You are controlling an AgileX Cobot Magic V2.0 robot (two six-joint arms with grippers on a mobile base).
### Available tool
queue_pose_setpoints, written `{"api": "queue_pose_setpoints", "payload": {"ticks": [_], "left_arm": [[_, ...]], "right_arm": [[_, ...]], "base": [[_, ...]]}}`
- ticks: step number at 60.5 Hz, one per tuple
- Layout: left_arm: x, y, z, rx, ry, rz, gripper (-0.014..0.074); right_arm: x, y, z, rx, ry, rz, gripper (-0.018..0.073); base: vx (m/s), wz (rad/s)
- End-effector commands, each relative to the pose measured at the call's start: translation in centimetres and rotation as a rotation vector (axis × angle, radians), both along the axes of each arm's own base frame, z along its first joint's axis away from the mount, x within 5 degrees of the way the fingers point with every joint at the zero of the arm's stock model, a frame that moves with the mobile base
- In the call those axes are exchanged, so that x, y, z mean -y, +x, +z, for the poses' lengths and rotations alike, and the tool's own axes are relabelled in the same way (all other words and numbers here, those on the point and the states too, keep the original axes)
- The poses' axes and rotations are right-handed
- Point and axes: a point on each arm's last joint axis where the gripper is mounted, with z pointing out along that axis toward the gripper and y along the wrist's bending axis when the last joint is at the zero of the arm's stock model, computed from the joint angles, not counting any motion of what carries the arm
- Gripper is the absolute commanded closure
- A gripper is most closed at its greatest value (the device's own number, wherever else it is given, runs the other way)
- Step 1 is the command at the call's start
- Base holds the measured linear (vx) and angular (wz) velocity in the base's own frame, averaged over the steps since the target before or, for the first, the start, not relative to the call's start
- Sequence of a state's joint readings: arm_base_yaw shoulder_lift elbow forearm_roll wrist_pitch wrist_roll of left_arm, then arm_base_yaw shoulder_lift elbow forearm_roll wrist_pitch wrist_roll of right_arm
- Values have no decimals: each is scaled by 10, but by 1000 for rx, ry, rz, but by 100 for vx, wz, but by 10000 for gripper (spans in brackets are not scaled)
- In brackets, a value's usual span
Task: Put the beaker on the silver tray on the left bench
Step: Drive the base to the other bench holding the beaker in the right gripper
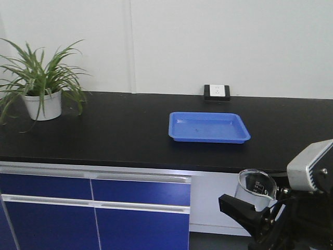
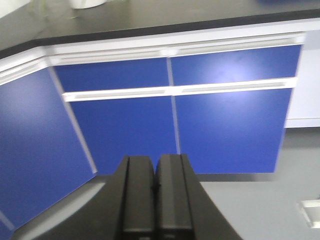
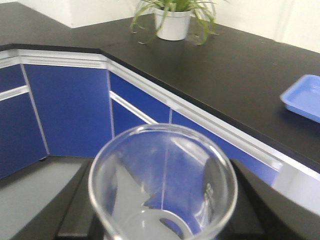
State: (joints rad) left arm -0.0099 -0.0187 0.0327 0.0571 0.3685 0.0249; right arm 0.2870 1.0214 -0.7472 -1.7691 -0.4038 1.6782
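Note:
The beaker (image 1: 256,183) is a clear glass cylinder with a flared rim, held in the air at the lower right, below and in front of the bench edge. My right gripper (image 1: 254,202) is shut on it. In the right wrist view the beaker (image 3: 162,185) fills the lower middle, with a black finger (image 3: 75,202) on each side. My left gripper (image 2: 155,165) is shut with nothing in it and points at blue cabinet doors; it does not show in the front view. The black-topped bench (image 1: 114,135) runs across ahead. The silver tray is out of view.
A blue plastic tray (image 1: 208,126) lies on the worktop right of centre. A potted plant (image 1: 42,104) stands at the far left and a wall socket (image 1: 216,92) at the back. Blue cabinet doors (image 1: 93,208) sit below. The counter turns a corner (image 3: 100,50).

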Motion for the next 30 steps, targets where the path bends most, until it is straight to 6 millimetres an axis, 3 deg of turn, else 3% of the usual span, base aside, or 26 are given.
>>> {"api": "queue_pose_setpoints", "payload": {"ticks": [1, 17, 30], "left_arm": [[1, 2, 1, 67, -5, -10, 595], [1, 2, 1, 67, -5, -10, 595], [1, 2, 1, 67, -5, -10, 595]], "right_arm": [[2, -2, 13, 51, 4, -15, 570], [2, -2, 13, 51, 4, -15, 570], [2, -2, 13, 51, 4, -15, 570]], "base": [[-9, 37], [-7, 46], [-5, 70]]}}
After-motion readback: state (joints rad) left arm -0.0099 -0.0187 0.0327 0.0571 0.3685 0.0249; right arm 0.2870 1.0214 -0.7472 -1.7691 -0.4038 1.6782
